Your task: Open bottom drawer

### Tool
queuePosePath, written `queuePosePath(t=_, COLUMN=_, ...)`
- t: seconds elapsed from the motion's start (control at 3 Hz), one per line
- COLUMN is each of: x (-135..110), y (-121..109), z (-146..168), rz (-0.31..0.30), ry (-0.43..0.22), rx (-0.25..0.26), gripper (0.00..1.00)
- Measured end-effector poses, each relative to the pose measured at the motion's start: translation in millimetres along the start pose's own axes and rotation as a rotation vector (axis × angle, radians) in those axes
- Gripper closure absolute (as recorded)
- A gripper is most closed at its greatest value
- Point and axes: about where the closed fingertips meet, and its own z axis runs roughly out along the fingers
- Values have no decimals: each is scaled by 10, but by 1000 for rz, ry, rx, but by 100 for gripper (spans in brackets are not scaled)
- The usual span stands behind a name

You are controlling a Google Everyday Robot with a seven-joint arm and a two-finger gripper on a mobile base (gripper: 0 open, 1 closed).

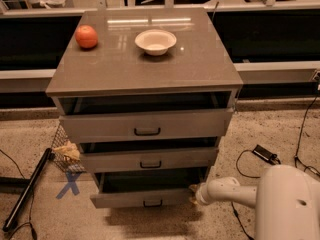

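The grey-brown cabinet (145,69) has three drawers, each pulled out a little. The bottom drawer (120,199) is the lowest and narrowest, with a small black bar handle (152,203); its dark inside shows above the front panel. My gripper (193,194) is at the right end of the bottom drawer's front, low near the floor. My white arm (235,191) reaches to it from the lower right.
An orange fruit (86,36) and a white bowl (155,41) sit on the cabinet top. A wire basket (65,151), a black pole (27,189) and a blue X mark (70,184) are on the floor to the left. A black adapter with cables (265,154) lies to the right.
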Motion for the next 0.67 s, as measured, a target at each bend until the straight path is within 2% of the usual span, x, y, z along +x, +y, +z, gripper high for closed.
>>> queuePosePath(t=0.33, x=0, y=30, z=-70, rz=9, ry=-12, rx=6, gripper=86)
queuePosePath(t=0.67, x=-19, y=18, z=-118, rz=9, ry=-12, rx=6, gripper=68)
